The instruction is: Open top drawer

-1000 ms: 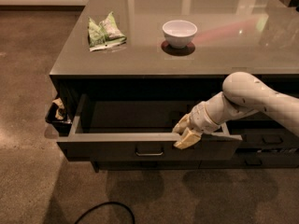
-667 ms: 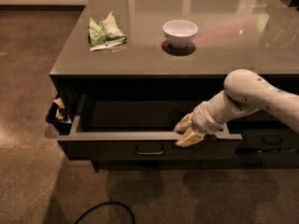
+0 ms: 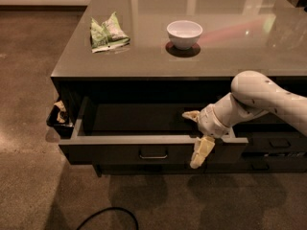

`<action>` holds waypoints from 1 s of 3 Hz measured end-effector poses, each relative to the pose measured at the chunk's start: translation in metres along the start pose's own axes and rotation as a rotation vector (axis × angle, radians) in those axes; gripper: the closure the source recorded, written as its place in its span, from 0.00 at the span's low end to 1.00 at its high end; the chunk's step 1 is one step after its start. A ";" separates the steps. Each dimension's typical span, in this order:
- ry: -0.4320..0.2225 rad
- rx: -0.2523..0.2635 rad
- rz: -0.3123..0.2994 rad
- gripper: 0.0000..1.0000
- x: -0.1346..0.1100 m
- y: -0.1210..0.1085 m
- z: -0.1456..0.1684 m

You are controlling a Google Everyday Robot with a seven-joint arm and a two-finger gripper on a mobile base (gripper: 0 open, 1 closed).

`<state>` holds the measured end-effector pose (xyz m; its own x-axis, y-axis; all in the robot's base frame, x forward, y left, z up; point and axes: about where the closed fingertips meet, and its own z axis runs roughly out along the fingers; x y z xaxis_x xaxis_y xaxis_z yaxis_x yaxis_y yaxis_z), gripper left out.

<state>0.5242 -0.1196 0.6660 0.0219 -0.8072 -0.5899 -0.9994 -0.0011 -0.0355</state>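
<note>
Tally, on the table (image 3: 144,63): one white bowl (image 3: 184,33), mid-top; one crumpled green packet (image 3: 108,31), near the left edge.

Under the front edge: one top drawer (image 3: 120,150) standing open, one bar pull (image 3: 153,153) on it.

At the front left corner: one bin (image 3: 57,123).

Floor: one cable (image 3: 108,214).

One gripper (image 3: 197,134), two fingers spread, astride the drawer's front, toward the right edge.

On my feed the desk (image 3: 144,63) top is glossy and smooth, mirroring the lights, while the top drawer (image 3: 110,152) front looks matt and dark. The gripper (image 3: 197,134), pale matt plastic by its look, sits at that drawer's front edge; the bowl (image 3: 184,33) is glazed white, the floor (image 3: 29,80) rough
</note>
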 end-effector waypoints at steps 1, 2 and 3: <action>0.000 0.000 0.000 0.00 0.000 0.000 0.000; 0.022 -0.002 -0.003 0.00 0.001 0.008 0.002; 0.040 -0.002 0.002 0.00 0.010 0.023 0.001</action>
<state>0.5019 -0.1273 0.6586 0.0190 -0.8302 -0.5572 -0.9995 -0.0008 -0.0330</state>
